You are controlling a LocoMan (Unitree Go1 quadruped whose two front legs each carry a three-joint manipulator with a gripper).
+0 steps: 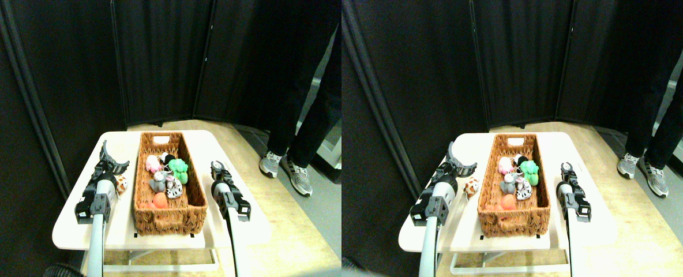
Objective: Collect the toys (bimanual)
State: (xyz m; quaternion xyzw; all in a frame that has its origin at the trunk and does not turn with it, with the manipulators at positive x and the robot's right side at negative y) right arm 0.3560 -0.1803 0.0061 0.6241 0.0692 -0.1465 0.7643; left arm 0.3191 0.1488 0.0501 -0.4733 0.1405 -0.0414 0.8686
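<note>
Several toys lie in the long wicker basket [168,218] on the white table [73,228]: a pink one [153,164], a green one [178,169], a grey one [158,183], a black-and-white one [174,188] and an orange one [160,201]. Outside the basket, a giraffe-spotted toy [121,184] rests on the table by its left wall. My left gripper [115,157] hangs open just beyond that toy, holding nothing. To the right of the basket, my right gripper [217,167] is shut and narrow, a little above the tabletop.
A person stands at the back right, with dark trousers [301,115] and grey shoes [286,170] on the wooden floor. Black curtains close off the back and the left. The table's edges lie close to both arms.
</note>
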